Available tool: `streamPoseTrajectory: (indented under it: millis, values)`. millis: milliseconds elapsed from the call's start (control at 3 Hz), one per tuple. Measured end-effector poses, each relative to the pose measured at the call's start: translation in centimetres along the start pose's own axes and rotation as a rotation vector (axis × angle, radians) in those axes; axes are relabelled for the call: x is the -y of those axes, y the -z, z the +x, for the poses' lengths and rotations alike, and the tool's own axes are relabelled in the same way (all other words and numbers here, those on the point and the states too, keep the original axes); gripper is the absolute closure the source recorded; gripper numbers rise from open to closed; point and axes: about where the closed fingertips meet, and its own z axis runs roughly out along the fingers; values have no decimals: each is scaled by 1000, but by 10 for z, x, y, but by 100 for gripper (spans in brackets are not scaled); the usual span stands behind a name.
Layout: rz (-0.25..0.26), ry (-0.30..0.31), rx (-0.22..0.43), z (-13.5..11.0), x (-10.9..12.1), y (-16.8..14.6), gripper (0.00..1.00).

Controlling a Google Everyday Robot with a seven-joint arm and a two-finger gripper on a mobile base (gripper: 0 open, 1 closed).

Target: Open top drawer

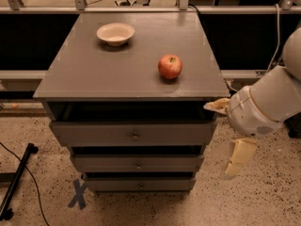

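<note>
- Camera view: the gripper [217, 140] hangs by the right side of the cabinet [84, 79], its pale fingers spread wide, holding nothing.
- The top drawer [94, 133] is just left of it (knob [135, 136] further left).
- The apple [170, 66] and bowl [115, 33] sit above-left.

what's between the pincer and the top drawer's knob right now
Only the top drawer's own bare grey front. The pincer hovers off the cabinet's right side, as the camera view shows.
</note>
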Motion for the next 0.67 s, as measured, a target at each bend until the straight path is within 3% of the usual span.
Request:
streamPoseTrajectory:
  millis: [333,667]
  values:
    - [1,-7,-1,0,0,0,0]
    - [-30,54,-7,-13,-2,-36,0]
